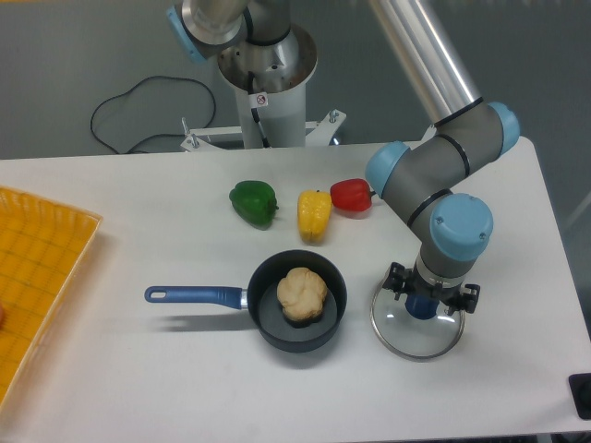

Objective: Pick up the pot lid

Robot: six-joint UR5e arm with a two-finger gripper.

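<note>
The arm is reaching down at the right side of the white table, and its gripper is hanging straight over the glass pot lid. The lid is lying flat on the table, just to the right of the dark saucepan and apart from it. The lid's blue knob is showing right beneath the gripper, seemingly between the fingers. The wrist is blocking my view from up here, so I cannot tell whether the jaws are pinching the knob or merely standing around it.

The saucepan is sitting near the middle of the table with its blue handle pointing left, and a pale, lumpy piece of food is resting inside it. Behind the pan, three peppers are lying in a row: a green pepper, a yellow pepper and a red pepper, the red one close to the arm's elbow joint. A yellow tray is sitting at the left edge of the table. A black cable is looping across the floor behind the table.
</note>
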